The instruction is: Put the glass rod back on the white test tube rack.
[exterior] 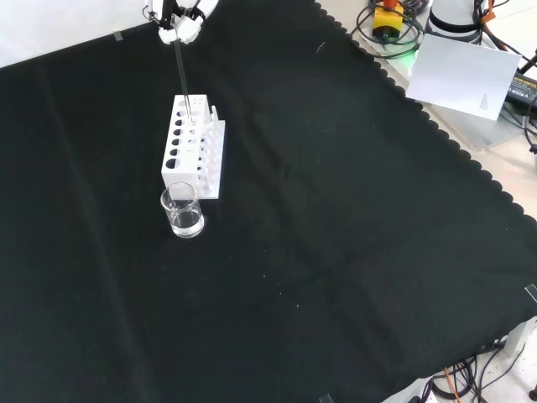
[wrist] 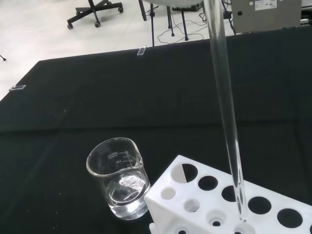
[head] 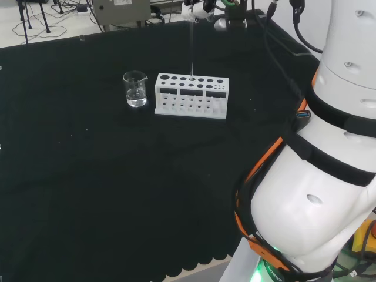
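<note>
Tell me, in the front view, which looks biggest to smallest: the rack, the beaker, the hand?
1. rack, clearly biggest.
2. beaker.
3. hand. Part of it is cut off at the view's top, so beaker versus hand is unsure.

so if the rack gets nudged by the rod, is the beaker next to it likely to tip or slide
The beaker looks squat with a broad flat base, so tipping seems unlikely. It holds only a little clear liquid, so it is probably light and may slide on the cloth. It stands close to the rack, so a shove could reach it.

I see even, bright overhead light; the black cloth (exterior: 336, 252) swallows shadows, and glare glints on the beaker (wrist: 119, 183)
</note>
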